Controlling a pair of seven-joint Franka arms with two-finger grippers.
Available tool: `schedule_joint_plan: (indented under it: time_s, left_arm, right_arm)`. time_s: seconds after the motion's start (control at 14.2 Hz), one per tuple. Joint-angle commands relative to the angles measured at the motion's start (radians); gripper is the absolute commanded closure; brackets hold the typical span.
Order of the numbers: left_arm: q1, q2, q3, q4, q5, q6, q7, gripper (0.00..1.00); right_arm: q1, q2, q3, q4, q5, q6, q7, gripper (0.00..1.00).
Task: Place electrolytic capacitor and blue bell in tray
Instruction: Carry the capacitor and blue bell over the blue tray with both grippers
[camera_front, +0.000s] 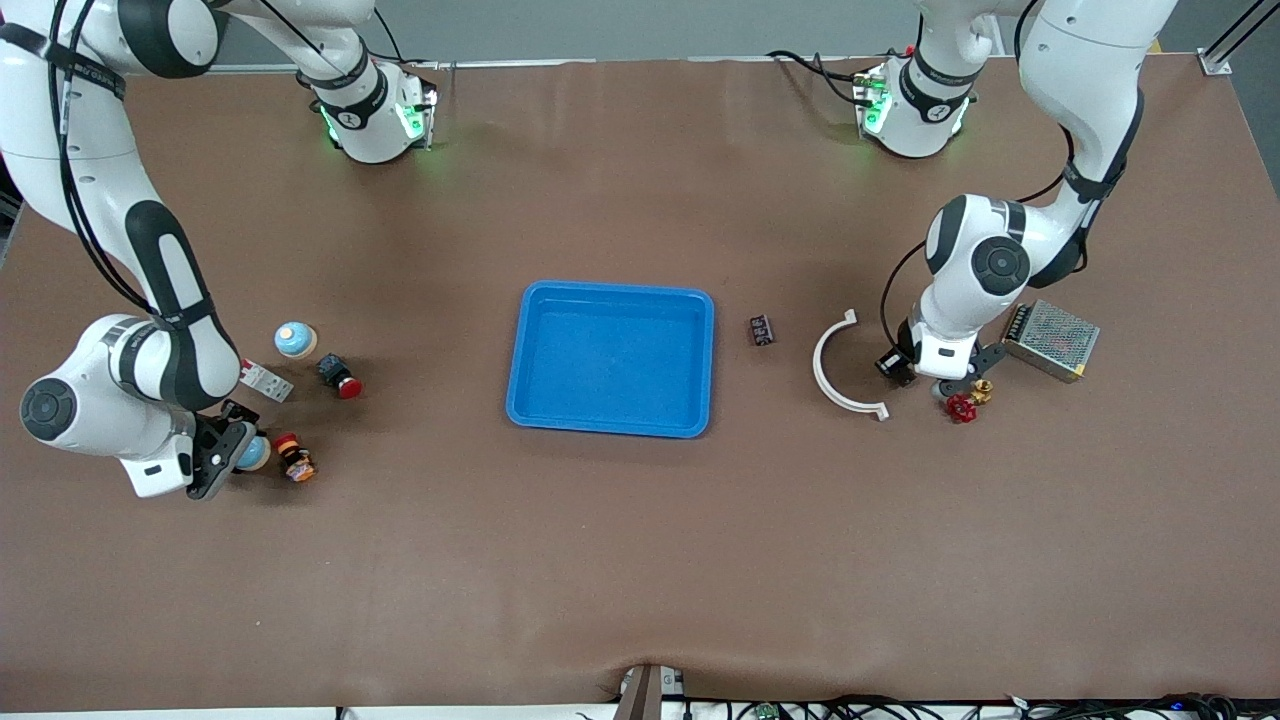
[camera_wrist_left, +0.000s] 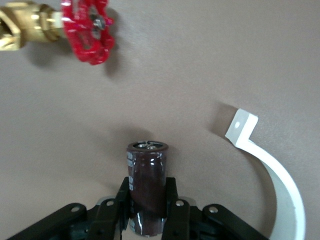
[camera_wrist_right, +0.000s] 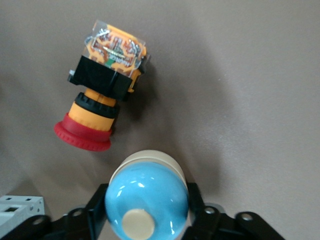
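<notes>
Both grippers are low at the table's two ends in the front view: the right gripper (camera_front: 232, 452), at the lower left of the frame, is closing around the blue bell (camera_front: 254, 453), not yet gripping it, while the left gripper (camera_front: 935, 375), at the right of the frame, sits down among small parts, its hold hidden there by the wrist. Between them, at the frame's centre, lies the tray (camera_front: 612, 424), holding nothing yet and well apart from both hands, so each load must travel inward. Near the right gripper lie an orange emergency-stop button (camera_front: 294, 457), a second blue bell (camera_front: 295, 339), a black button with a red cap (camera_front: 340, 376) and a small white block (camera_front: 266, 381); by the left gripper lie a white curved bracket (camera_front: 838, 370), a red-handled brass valve (camera_front: 966, 401) and a mesh-covered power supply (camera_front: 1051, 339), with a small dark component (camera_front: 761, 329) between bracket and tray. In the left wrist view, bottom centre, the fingers (camera_wrist_left: 172, 202) pinch the electrolytic capacitor (camera_wrist_left: 146, 185) across its dark brown body, probably so the round can cannot roll free; it seems to rest on the table, though that is hard to judge. The valve shows at upper left, the bracket at right. In the right wrist view, bottom centre, the fingers (camera_wrist_right: 98, 210) bracket the bell's dome at its widest girth, and the orange button lies just beside it, untouched.
</notes>
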Motion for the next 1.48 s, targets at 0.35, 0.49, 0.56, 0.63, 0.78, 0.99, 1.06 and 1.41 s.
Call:
schedule_joint_plan:
  time_s: [0.35, 0.49, 0.56, 0.63, 0.78, 0.99, 1.06, 1.41]
  left_arm:
    - [-0.015, -0.120, -0.105, 0.088, 0.023, -0.211, -0.413, 1.00]
    - [-0.018, -0.104, -0.139, 0.112, 0.023, -0.213, -0.531, 1.00]
    - [-0.018, -0.089, -0.153, 0.131, 0.011, -0.214, -0.597, 1.00]
    - [-0.024, -0.077, -0.162, 0.146, 0.009, -0.216, -0.672, 1.00]
    - [-0.024, -0.034, -0.202, 0.184, 0.009, -0.216, -0.786, 1.00]
    - [-0.064, 0.032, -0.238, 0.250, 0.009, -0.219, -0.919, 1.00]
    - [-0.089, 0.054, -0.236, 0.275, 0.011, -0.219, -0.967, 1.00]
    - [-0.224, 0.140, -0.231, 0.341, 0.023, -0.219, -1.166, 1.00]
  right_arm:
    - [0.060, -0.030, 0.007, 0.251, 0.023, -0.395, 0.259, 0.70]
    - [0.143, -0.096, 0.003, 0.325, 0.016, -0.548, 0.513, 0.70]
    - [0.198, -0.131, 0.002, 0.319, 0.015, -0.574, 0.656, 0.70]
    - [0.238, -0.159, 0.003, 0.312, 0.018, -0.594, 0.794, 0.70]
    - [0.330, -0.193, 0.007, 0.293, 0.024, -0.603, 1.021, 0.72]
    - [0.495, -0.251, 0.007, 0.217, 0.029, -0.565, 1.385, 0.73]
    - [0.543, -0.268, 0.007, 0.168, 0.029, -0.520, 1.471, 0.73]
    - [0.697, -0.360, 0.008, -0.177, 0.030, -0.169, 1.688, 0.73]
